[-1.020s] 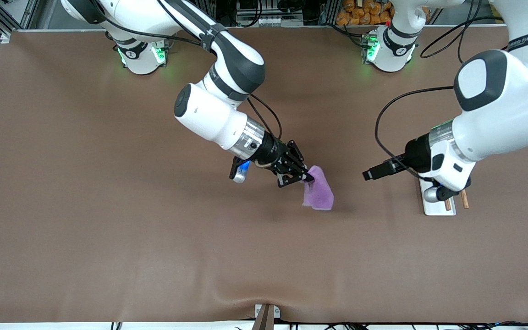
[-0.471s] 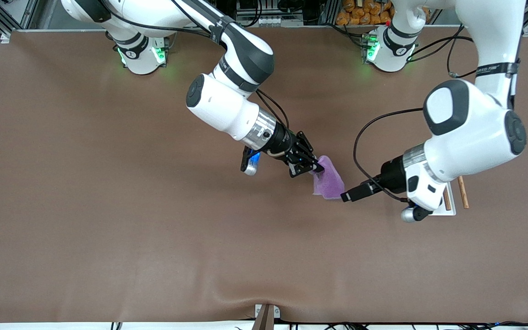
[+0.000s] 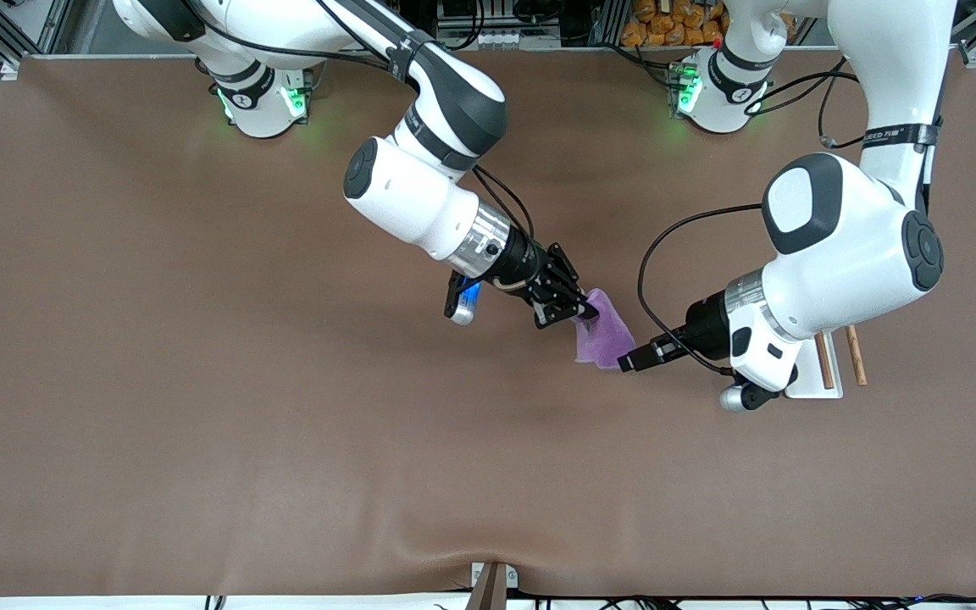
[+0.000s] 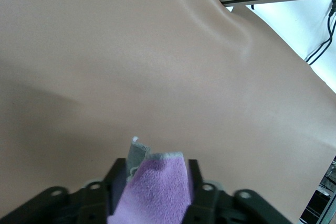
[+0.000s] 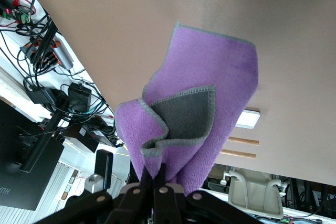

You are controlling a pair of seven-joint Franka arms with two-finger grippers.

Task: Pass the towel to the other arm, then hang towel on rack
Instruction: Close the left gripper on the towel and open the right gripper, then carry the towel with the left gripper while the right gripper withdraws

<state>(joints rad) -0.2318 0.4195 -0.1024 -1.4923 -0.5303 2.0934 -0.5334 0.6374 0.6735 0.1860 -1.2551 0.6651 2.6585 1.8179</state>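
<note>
Near the frame's centre my right gripper (image 3: 579, 315) is clenched on the towel (image 3: 602, 341), and my left gripper (image 3: 628, 362) must pinch its lower corner firmly before I release; the left's grip I cannot tell.

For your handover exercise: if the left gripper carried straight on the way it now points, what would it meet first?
Probably the towel: its lower corner already sits between the jaws of the left gripper, and the right gripper holds its upper end.
</note>
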